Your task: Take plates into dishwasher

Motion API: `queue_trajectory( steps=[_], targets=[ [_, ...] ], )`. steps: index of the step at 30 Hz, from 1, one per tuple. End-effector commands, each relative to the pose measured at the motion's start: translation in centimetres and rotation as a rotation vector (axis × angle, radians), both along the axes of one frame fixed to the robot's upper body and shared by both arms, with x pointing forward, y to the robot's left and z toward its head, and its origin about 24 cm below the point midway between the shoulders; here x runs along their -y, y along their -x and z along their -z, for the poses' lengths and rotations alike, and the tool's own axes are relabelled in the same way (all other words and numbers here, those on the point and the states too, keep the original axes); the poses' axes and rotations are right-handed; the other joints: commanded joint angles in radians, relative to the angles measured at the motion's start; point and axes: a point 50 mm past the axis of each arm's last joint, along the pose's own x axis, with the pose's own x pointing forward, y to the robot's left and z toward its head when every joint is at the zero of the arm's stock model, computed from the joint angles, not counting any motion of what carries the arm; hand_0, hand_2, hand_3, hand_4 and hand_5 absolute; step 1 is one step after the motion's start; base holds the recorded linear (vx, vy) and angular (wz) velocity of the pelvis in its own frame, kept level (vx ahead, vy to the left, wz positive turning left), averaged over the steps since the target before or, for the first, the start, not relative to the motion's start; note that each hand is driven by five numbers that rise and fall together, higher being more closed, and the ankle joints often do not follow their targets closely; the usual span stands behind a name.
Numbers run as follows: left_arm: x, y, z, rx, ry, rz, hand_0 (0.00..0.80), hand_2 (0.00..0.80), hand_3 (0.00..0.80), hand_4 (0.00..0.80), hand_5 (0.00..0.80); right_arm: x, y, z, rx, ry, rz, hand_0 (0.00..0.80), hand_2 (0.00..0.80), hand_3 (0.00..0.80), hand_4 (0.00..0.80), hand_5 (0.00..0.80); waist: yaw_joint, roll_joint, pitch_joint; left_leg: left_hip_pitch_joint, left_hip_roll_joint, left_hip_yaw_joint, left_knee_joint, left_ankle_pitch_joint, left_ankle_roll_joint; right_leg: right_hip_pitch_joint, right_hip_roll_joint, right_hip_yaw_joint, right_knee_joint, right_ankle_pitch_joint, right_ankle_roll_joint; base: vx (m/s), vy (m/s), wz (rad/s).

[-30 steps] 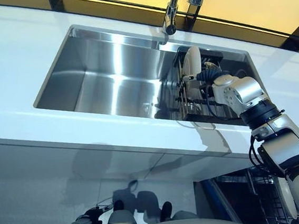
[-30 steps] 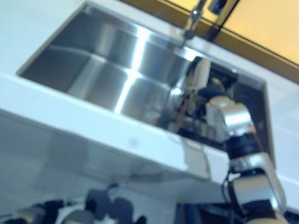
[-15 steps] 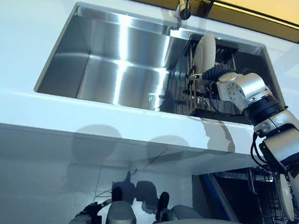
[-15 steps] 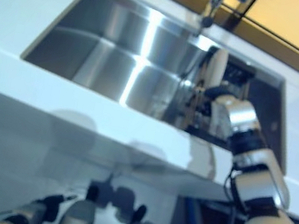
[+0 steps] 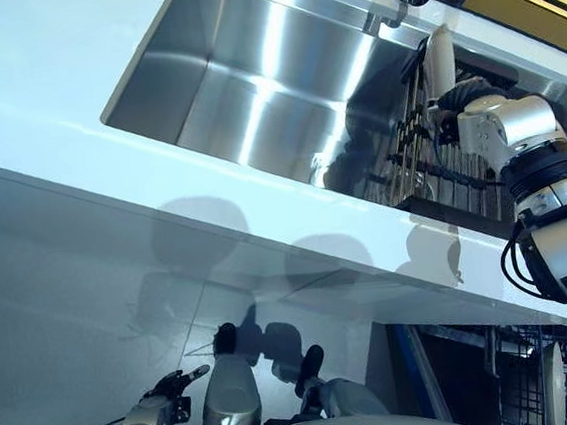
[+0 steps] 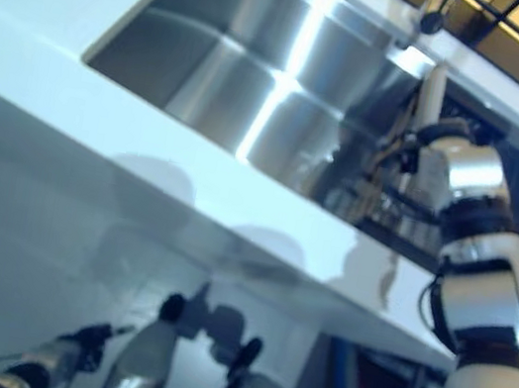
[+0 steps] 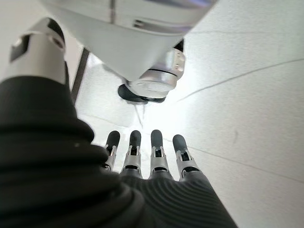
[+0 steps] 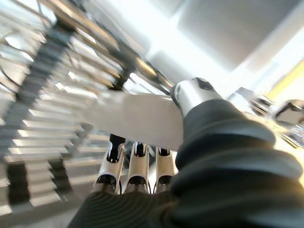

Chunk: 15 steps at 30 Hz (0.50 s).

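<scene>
Sink (image 5: 251, 85) set in white counter (image 5: 40, 85), holding one wire rack (image 5: 429, 158) with one white plate (image 5: 439, 52) upright; right robot hand (image 5: 459, 100) pinches the plate's rim between thumb and fingers; left robot hand (image 7: 147, 159) hangs low, fingers straight, empty.

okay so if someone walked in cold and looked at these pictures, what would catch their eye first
Probably the big shiny steel sink set in the white counter. At its right end the right hand reaches into a dark wire rack, gripping a white plate that stands on edge. The left hand hangs low, fingers straight, holding nothing.
</scene>
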Motion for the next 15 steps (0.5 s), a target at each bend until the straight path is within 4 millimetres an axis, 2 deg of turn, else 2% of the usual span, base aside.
queue_trajectory(
  steps=[1, 10, 15],
  targets=[
    [0.5, 1.5, 0.6, -0.062, -0.018, 0.098, 0.000, 0.000, 0.000, 0.000, 0.000, 3.3, 0.8, -4.4, 0.104, 0.129, 0.073, 0.800, 0.800, 0.800, 0.800, 0.800, 0.030, 0.043, -0.059, 0.130, -0.002, 0.038, -0.178, 0.009, 0.027, -0.011, -0.048, -0.017, 0.102, -0.024, 0.082, 0.028, 0.045, 0.01],
    [1.0, 2.6, 1.0, -0.100, -0.010, 0.119, 0.000, 0.000, 0.000, 0.000, 0.000, 5.9, 2.0, -5.4, 0.094, 0.210, 0.107, 0.800, 0.800, 0.800, 0.800, 0.800, -0.005, 0.054, -0.121, 0.198, -0.008, 0.066, -0.192, -0.009, 0.031, 0.025, -0.042, 0.007, 0.086, -0.026, 0.083, 0.020, 0.033, -0.07],
    [1.0, 2.5, 1.0, -0.102, -0.009, 0.122, 0.000, 0.000, 0.000, 0.000, 0.000, 6.5, 2.5, -6.6, 0.119, 0.240, 0.097, 0.800, 0.800, 0.800, 0.800, 0.800, -0.028, 0.052, -0.142, 0.224, -0.009, 0.082, -0.192, -0.020, 0.033, 0.038, -0.037, 0.024, 0.083, -0.027, 0.084, -0.014, 0.001, -0.12]
  ],
)
